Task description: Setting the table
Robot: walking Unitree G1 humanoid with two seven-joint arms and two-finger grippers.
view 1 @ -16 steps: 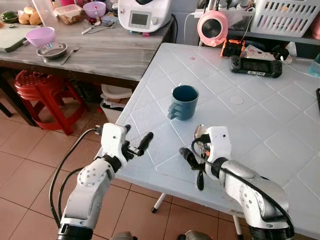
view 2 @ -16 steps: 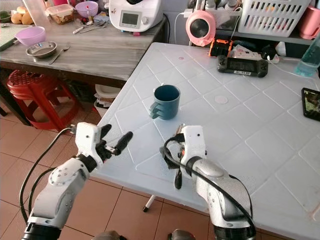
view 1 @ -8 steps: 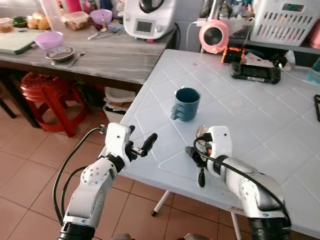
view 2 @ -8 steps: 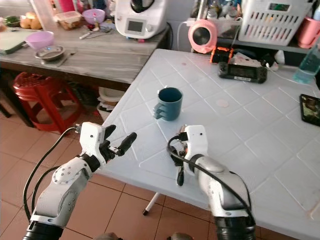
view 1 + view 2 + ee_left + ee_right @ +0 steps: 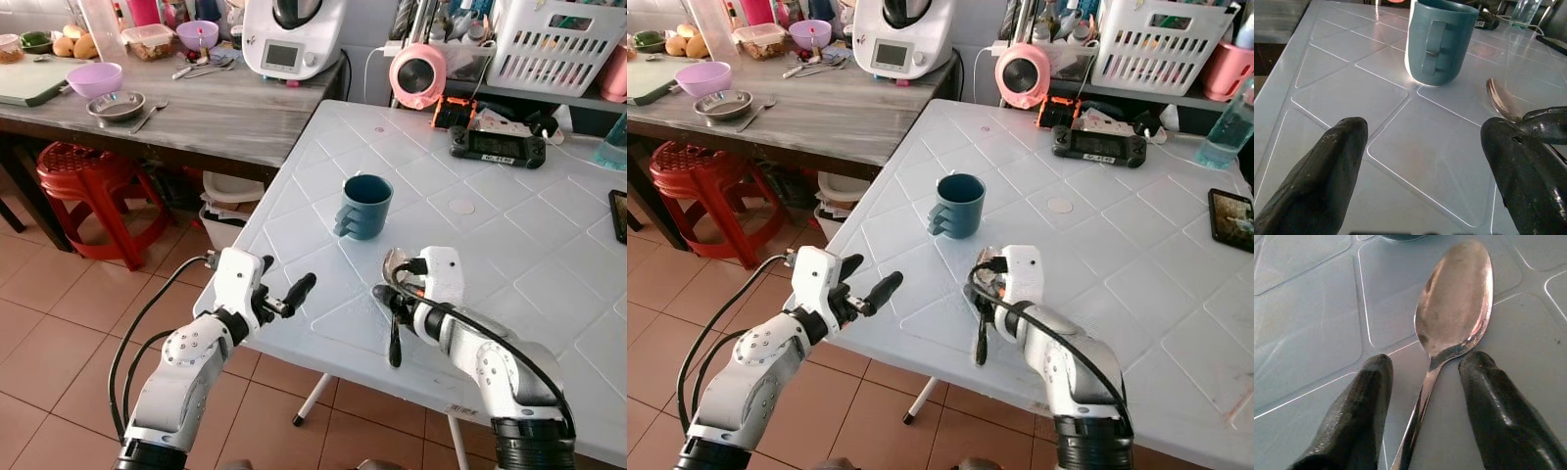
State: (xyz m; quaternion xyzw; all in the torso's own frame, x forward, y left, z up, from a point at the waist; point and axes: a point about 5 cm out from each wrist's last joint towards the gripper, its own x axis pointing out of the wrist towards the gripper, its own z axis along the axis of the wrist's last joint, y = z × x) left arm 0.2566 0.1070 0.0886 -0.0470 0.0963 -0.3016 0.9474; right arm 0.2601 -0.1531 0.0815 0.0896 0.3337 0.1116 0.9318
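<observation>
- Spoon [image 5: 1454, 308] lies on the white table [image 5: 549, 264], near the blue mug [image 5: 363, 205].
- Right gripper [image 5: 1425, 396] straddles the spoon's neck, fingers [image 5: 1359, 416] parted.
- Left gripper [image 5: 284, 294] hovers at the table's edge, spread wide, empty.

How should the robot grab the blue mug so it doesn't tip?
Probably by the handle, coming from the robot's own side. The blue mug stands upright on the white table, its handle pointing toward the robot's left, with bare tabletop around it. The open left gripper already faces it.
</observation>
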